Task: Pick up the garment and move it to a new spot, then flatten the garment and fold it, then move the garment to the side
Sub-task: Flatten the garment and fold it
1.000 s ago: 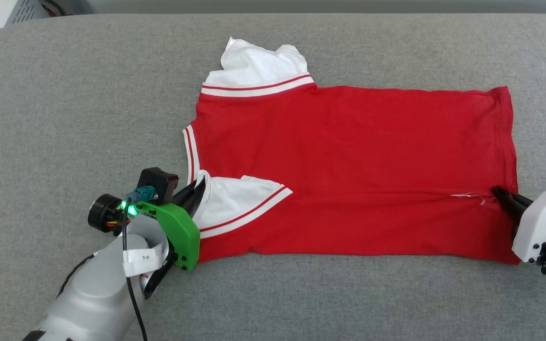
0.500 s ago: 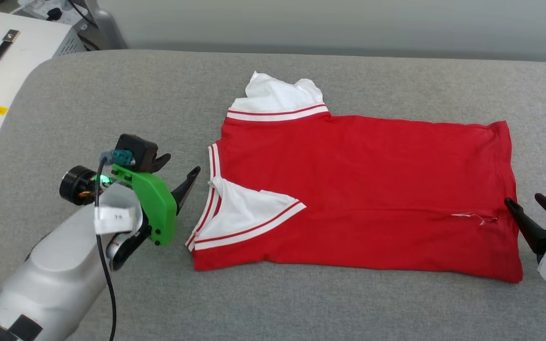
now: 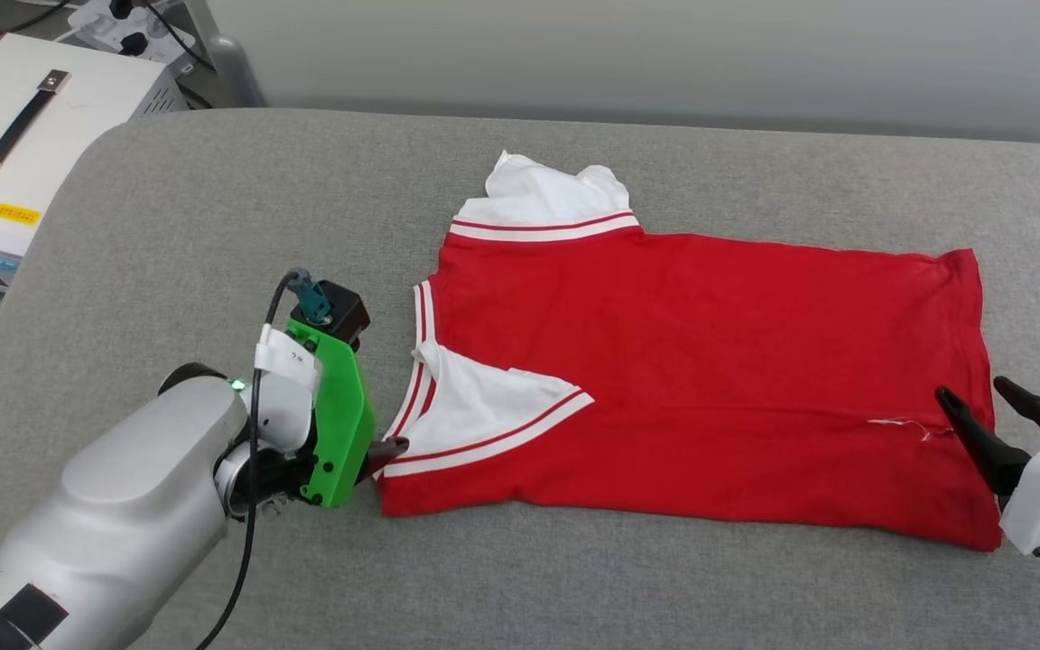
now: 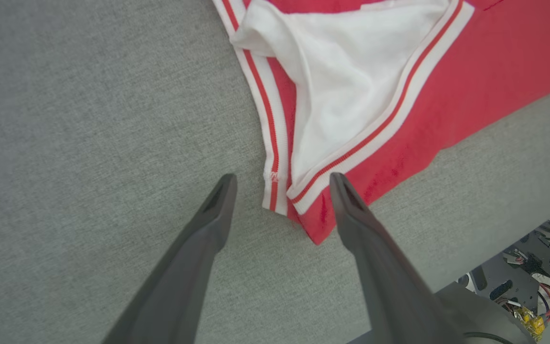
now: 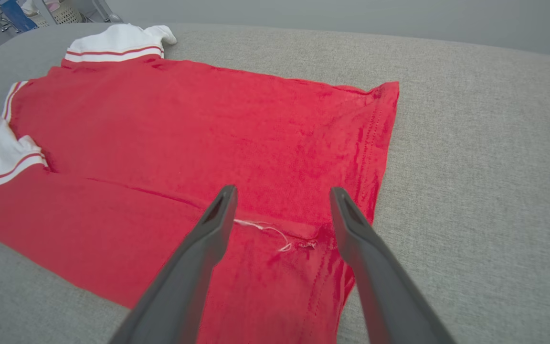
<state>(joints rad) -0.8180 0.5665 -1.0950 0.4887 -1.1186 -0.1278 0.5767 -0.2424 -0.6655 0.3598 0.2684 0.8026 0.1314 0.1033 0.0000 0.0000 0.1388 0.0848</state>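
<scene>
The garment [image 3: 710, 379] lies flat on the grey counter [image 3: 213, 226], its near side seemingly folded in. The left pincer [image 4: 282, 177] stands open at the collar-end corner, the right pincer [image 5: 283, 189] open over the hem. Both should bite equally deep and lift together.

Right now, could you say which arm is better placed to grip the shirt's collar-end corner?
Left: the left gripper, open, straddles that corner of the garment; the right gripper is at the hem.
</scene>
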